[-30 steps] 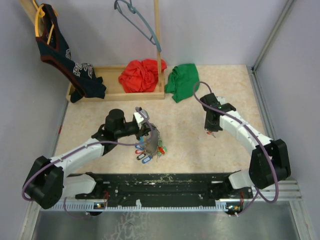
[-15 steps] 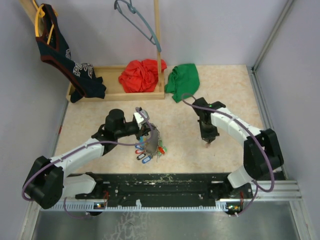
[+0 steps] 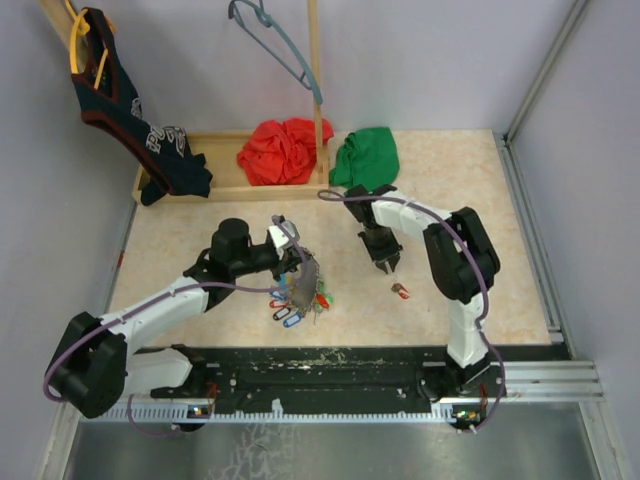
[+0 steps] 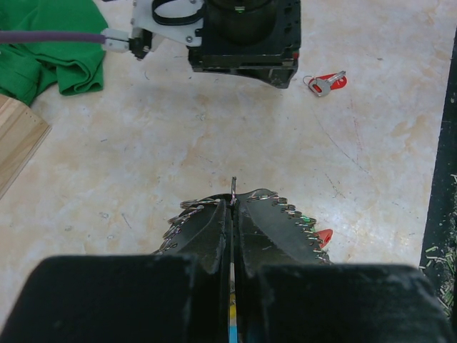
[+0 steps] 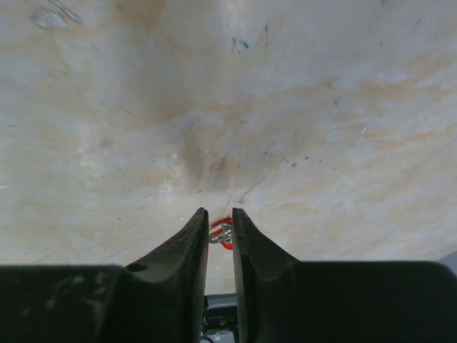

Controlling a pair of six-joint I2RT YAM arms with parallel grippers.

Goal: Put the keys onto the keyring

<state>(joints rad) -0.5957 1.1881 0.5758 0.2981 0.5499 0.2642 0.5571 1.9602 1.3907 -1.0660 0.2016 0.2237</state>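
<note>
A pale, mottled table [image 3: 450, 180] is seen from above, with a low wooden tray [image 3: 225, 190] set along its far edge. A dark garment [image 3: 130, 110] is draped from the upper left down onto the tray, and a blue-grey hanger [image 3: 275, 45] is hung above it. A crumpled red cloth [image 3: 282, 150] is laid in the tray, and a green cloth [image 3: 365, 158] is bunched just beside the tray's right end. The left gripper [image 3: 297, 262] is held over the middle of the table with its fingers pressed together on the keyring [image 3: 312, 272], whose thin metal wire [image 4: 233, 184] is seen sticking out between the fingertips. The keys [image 3: 298, 303], with red, green and blue tags, are gathered on the ring just below that gripper. The right gripper [image 3: 385, 264] is pointed down at the table, well apart from the left one, its jaws parted by a narrow gap and nothing pinched. A single red-tagged key [image 3: 401, 291] is left lying flat on the table near it.
</note>
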